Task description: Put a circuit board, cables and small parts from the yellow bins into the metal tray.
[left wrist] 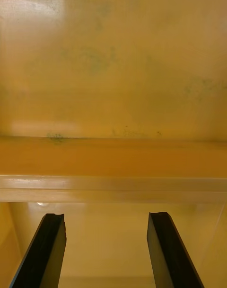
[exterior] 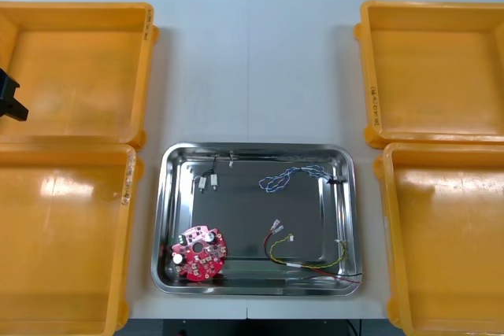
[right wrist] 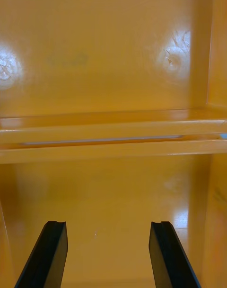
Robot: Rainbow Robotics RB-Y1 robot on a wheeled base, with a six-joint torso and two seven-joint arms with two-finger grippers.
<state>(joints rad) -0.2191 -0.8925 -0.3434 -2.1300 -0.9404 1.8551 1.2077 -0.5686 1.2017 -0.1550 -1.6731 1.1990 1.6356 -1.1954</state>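
The metal tray (exterior: 256,148) lies in the middle of the table. In its near left corner sits a round red circuit board (exterior: 201,253). A twisted blue and white cable (exterior: 291,177) lies toward its far right, and a red and yellow cable (exterior: 303,257) along its near right. A black cable with small metal parts (exterior: 208,181) lies at the far left. My left gripper (exterior: 11,98) (left wrist: 106,217) hangs open over the left yellow bins, nothing between its fingers. My right gripper (right wrist: 108,225) is open above a bare orange bin floor (right wrist: 113,198).
Two yellow bins stand on the left (exterior: 75,60) (exterior: 63,234) and two on the right (exterior: 433,68) (exterior: 449,234), their floors bare. The rims of two adjoining bins (right wrist: 113,131) (left wrist: 113,181) cross just ahead of each gripper. Shoes and cables show beyond the table's far edge.
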